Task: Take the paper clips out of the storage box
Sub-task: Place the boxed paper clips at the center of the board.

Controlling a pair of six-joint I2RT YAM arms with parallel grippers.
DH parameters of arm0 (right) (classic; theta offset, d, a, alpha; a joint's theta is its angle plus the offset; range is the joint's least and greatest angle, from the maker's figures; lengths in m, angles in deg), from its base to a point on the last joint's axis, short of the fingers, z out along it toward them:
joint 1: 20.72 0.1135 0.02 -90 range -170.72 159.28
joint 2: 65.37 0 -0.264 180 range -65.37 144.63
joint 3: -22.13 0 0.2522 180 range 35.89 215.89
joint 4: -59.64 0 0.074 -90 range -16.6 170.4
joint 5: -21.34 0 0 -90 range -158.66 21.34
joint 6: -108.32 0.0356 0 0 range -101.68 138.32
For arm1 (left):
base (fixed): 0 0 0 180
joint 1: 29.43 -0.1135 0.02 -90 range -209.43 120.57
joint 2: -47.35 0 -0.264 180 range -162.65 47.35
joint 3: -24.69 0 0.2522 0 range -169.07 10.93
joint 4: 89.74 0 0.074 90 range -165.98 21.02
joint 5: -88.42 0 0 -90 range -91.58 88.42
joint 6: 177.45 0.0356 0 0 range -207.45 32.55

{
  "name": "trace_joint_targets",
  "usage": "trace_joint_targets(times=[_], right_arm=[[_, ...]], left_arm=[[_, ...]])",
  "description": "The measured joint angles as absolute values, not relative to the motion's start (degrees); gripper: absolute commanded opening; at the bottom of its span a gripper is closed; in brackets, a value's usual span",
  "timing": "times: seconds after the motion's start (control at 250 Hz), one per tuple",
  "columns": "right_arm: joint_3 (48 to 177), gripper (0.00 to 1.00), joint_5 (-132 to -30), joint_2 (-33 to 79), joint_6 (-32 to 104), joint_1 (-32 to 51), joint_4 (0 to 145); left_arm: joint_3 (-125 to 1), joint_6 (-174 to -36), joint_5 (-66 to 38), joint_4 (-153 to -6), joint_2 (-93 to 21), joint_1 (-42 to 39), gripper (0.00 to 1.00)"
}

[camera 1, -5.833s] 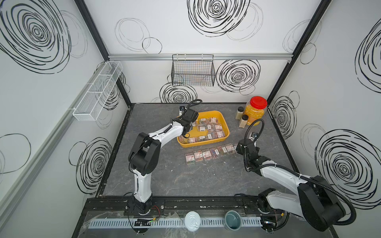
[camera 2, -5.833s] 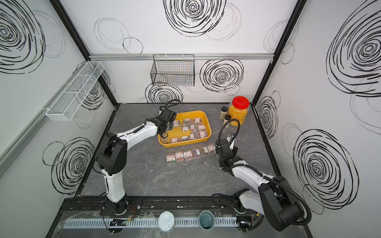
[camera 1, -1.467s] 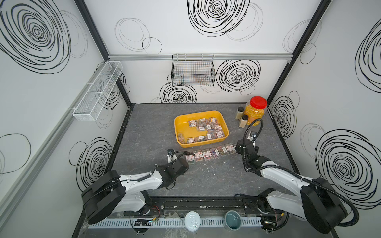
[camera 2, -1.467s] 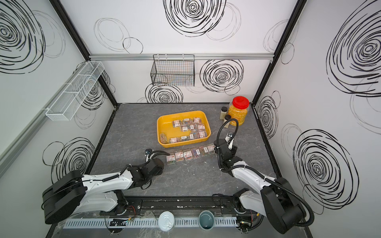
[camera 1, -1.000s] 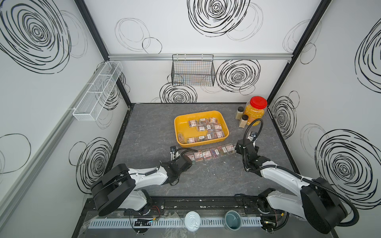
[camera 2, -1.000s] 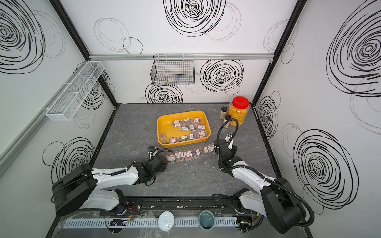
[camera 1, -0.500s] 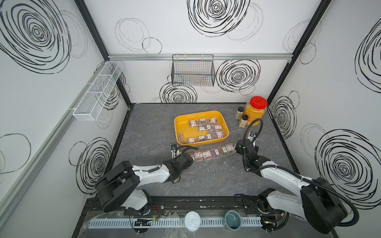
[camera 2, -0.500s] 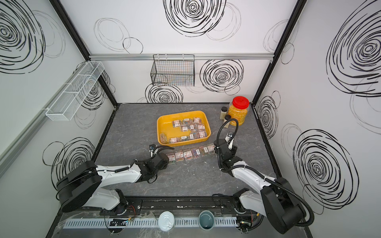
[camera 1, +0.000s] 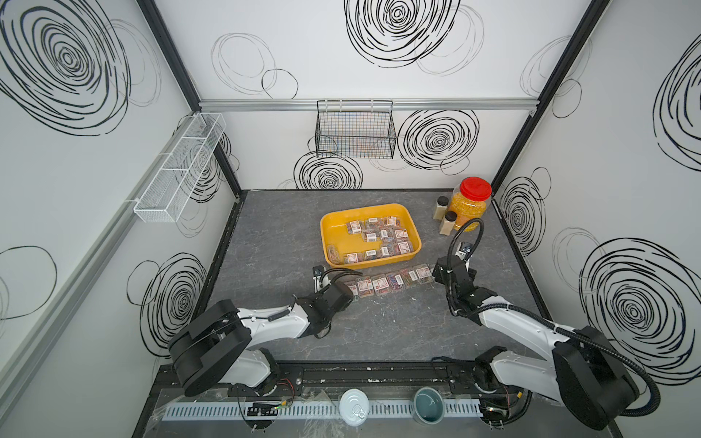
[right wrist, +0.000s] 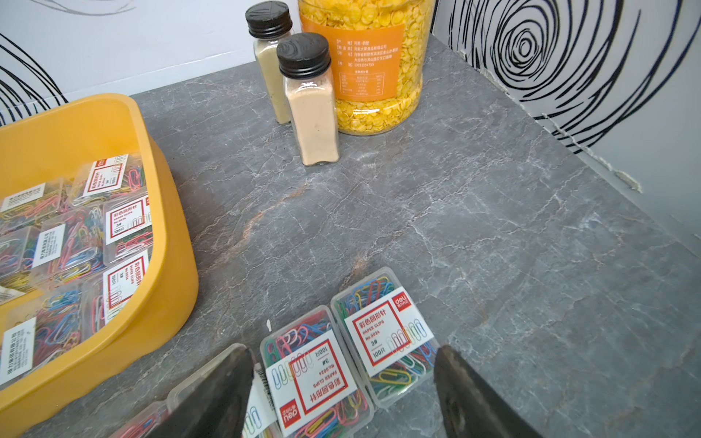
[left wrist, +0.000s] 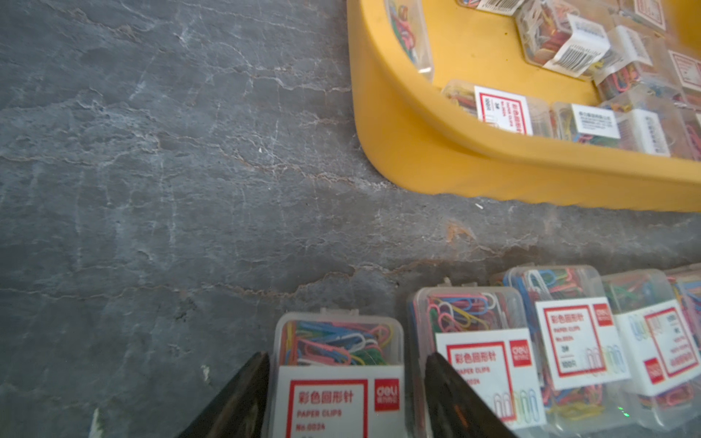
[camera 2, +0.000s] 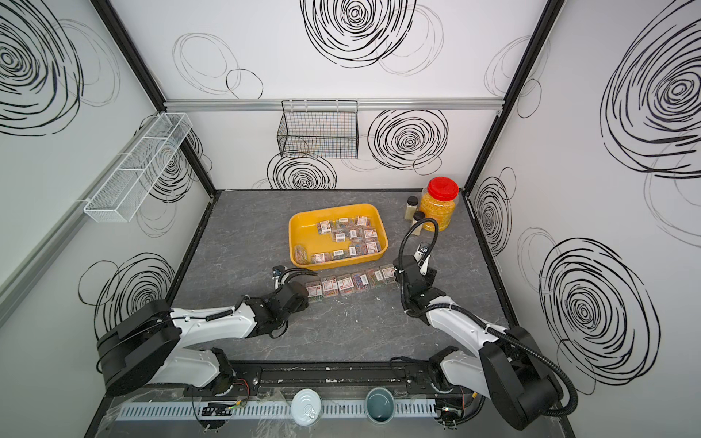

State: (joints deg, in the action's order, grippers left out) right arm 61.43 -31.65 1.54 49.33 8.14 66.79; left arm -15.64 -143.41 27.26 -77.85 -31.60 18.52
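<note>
**Left wrist view: letting go at the row's end**

Left gripper [left wrist: 346, 356] stood slightly open, its jaws just off the sides of 1 case of paper clips [left wrist: 337, 379] that rested on the surface [left wrist: 151, 189]; it gripped nothing. That case ended a row at the 6 o'clock side of the storage box [camera 1: 335, 229], where roughly 12 cases lay inside. Right gripper [right wrist: 341, 349] stood wide over 2 cases at the row's 3 o'clock end, empty. The step looked like a release. The next move called for lifting clear, then reaching toward 12 o'clock for another case.
</note>
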Motion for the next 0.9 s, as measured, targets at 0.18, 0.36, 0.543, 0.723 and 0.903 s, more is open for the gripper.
trace_joint_targets(times=[0.18,0.36,0.543,0.723,0.903], right_arm=[[61.4,0.78,-31.6,1.5,49.3,8.2,66.8],[61.4,0.78,-31.6,1.5,49.3,8.2,66.8],[61.4,0.78,-31.6,1.6,49.3,8.4,66.8],[61.4,0.77,-31.5,2.0,49.3,8.5,66.8],[61.4,0.77,-31.4,2.1,49.3,8.7,66.8]], left_arm=[[-14.2,-143.4,26.7,-78.3,-30.3,18.5,0.68],[-12.4,-143.5,26.3,-79.5,-28.4,18.5,0.65],[-10.8,-143.4,23.9,-82.0,-28.0,18.3,0.62],[-10.5,-143.4,21.8,-84.7,-28.0,18.2,0.61],[-10.3,-143.4,20.7,-86.0,-28.3,17.9,0.59]])
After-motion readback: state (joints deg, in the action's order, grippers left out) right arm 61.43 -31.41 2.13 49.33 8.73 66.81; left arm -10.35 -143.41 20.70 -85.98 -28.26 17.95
